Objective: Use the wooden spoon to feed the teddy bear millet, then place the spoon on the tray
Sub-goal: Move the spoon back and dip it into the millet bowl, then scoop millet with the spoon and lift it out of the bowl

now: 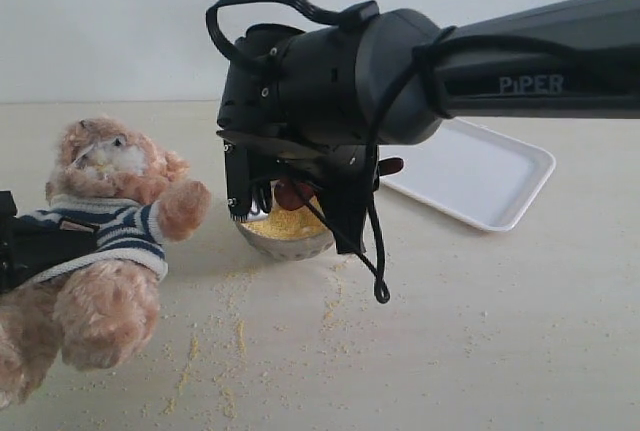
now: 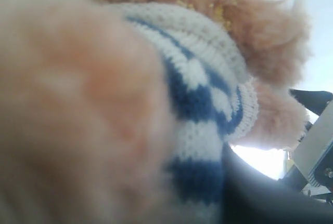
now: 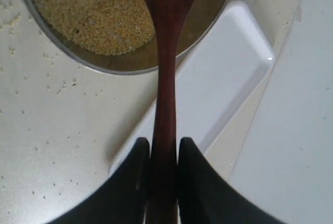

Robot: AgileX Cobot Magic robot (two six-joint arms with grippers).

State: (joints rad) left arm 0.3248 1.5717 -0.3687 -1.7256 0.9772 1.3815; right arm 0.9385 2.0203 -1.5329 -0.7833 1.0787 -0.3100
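- The right claw (image 3: 164, 148) pinches the wooden spoon (image 3: 165, 94) by its slim handle, one black finger pressed flat against each side.
- The spoon is smooth, dark reddish-brown wood. Its small oval bowl hangs over the millet (image 3: 99, 16); I cannot tell whether it touches the grains.
- The millet is a fine yellow heap in a round steel bowl (image 1: 290, 243) with a thin shiny rim.
- Loose yellow specks (image 1: 235, 301) lie strewn over the pale, matt bench (image 1: 500, 331) in front of the bowl.
- The tray (image 1: 480, 176) is flat, white and rectangular, with rounded corners and a low rim. It lies on the bench just beside the bowl, on the right.
- The teddy bear (image 1: 105, 221) sits well left of the bowl, fluffy and light brown, in a ribbed navy-and-white knit sweater, with grains caught in its fur.
- The left claw (image 1: 30, 243) shows as a black part against the bear's sweater; I cannot tell whether it is spread or pressed together.
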